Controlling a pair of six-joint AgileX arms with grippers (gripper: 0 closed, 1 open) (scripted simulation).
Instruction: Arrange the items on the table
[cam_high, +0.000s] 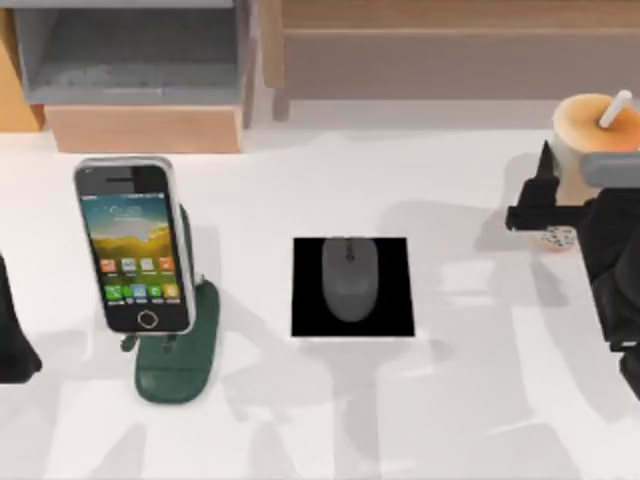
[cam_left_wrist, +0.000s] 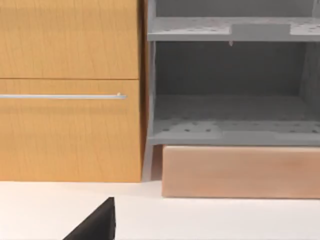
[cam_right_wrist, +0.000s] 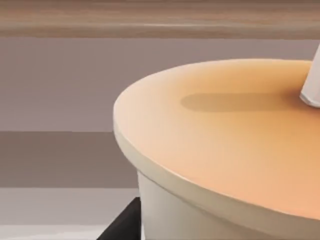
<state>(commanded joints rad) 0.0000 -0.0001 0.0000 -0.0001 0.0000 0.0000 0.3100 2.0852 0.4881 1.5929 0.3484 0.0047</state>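
**Glass, plastic, paper: three items on the white table (cam_high: 470, 400)**

Smartphone (cam_high: 135, 245), left, propped on a green stand (cam_high: 180, 350): slick, fragile; hold by edges. Mouse (cam_high: 349, 277), centre, on black pad (cam_high: 305, 300): light, rigid. Drink cup (cam_high: 590, 130), far right: tall, tippy; right gripper (cam_high: 560, 205) straddles its body, contact unclear. Left gripper (cam_high: 15, 340) parked at left edge.

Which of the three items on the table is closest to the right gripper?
The drink cup at the table's far right: the right gripper is right at it, while the mouse and smartphone sit farther left.
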